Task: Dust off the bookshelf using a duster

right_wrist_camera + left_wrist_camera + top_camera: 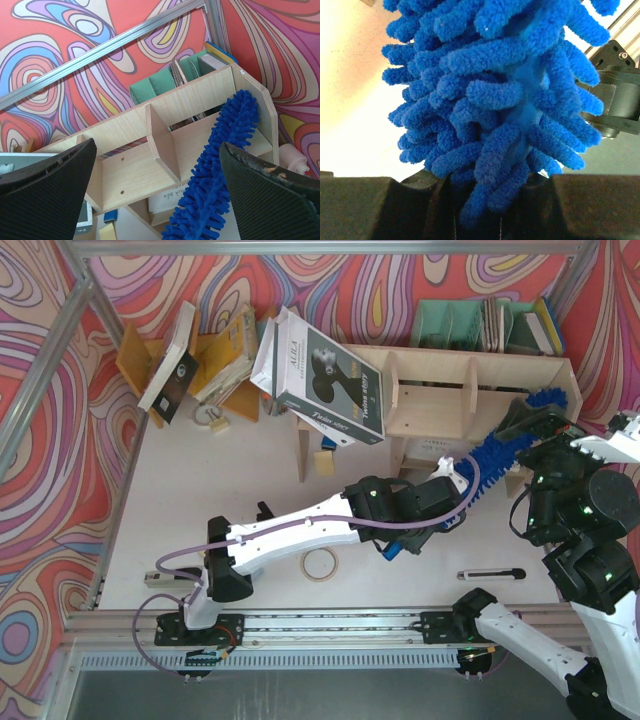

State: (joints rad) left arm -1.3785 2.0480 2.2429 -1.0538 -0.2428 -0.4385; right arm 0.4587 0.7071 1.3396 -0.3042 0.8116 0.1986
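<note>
The bright-blue fluffy duster [505, 445] runs diagonally from my left gripper [440, 502] up to the right end of the pale plywood bookshelf [430, 390], its tip lying in the rightmost compartment. My left gripper is shut on the duster near the base of its fluffy head, which fills the left wrist view [495, 90]. The blue handle end [392, 550] sticks out behind the gripper. My right gripper [533, 428] is open and empty, hovering by the shelf's right end. In its view the duster [220, 165] lies between the fingers, over the bookshelf [125, 170].
A large white-and-dark book [320, 375] leans on the shelf's left end. The orange-yellow book rack [215, 360] stands at back left and the teal file organiser [470, 325] behind the shelf. A tape roll [320, 564] and a box cutter [490, 575] lie on the white table.
</note>
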